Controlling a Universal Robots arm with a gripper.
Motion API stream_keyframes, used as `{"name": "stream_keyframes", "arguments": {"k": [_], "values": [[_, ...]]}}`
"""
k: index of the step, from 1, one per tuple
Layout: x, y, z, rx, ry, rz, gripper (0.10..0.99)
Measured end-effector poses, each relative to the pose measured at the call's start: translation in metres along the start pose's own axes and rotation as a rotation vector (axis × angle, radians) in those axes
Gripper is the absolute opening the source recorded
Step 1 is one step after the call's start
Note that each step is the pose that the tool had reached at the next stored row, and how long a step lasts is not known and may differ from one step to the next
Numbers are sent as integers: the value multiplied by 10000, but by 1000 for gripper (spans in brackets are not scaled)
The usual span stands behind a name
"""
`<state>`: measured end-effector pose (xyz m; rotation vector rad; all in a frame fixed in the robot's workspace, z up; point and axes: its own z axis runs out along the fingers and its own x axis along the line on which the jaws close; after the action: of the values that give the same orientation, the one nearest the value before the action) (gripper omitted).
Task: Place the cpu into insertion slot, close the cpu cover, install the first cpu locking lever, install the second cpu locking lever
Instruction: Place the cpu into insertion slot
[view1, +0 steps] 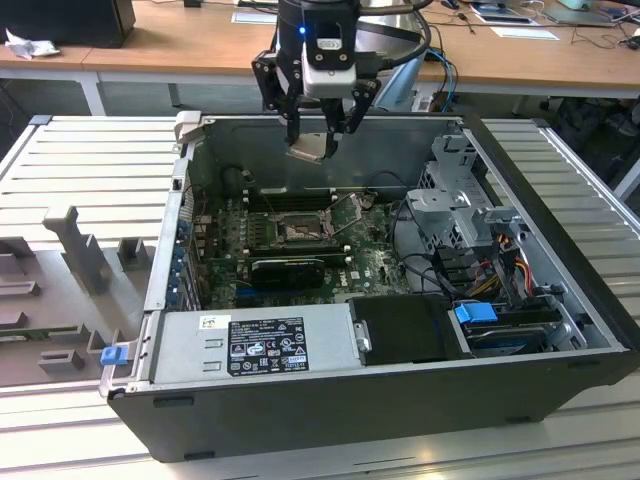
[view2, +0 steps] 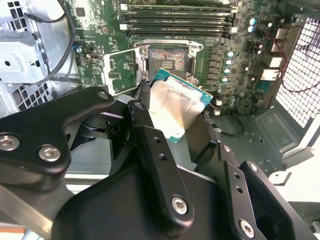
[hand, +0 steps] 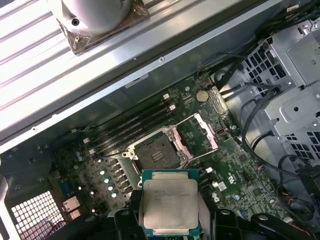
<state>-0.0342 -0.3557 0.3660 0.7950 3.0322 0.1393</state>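
— Where is the cpu (hand: 170, 205) seen?
— It is clamped by its edges in the gripper (view1: 318, 137) and held tilted in the air, near the far wall of the open computer case (view1: 300, 405) in the exterior view.
— And the insertion slot (hand: 157, 152)?
— It is seen bare on the motherboard (view1: 375, 262) below, well apart from the chip. The cpu cover (hand: 197, 134) is swung open beside it.

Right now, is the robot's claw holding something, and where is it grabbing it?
Yes. The gripper holds the cpu, its fingers pinching it by two opposite edges.
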Motion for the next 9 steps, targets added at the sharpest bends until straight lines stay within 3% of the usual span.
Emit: {"name": "stream_keyframes", "arguments": {"k": [9], "values": [[1, 0, 8, -10, -61, 663, 529]]}}
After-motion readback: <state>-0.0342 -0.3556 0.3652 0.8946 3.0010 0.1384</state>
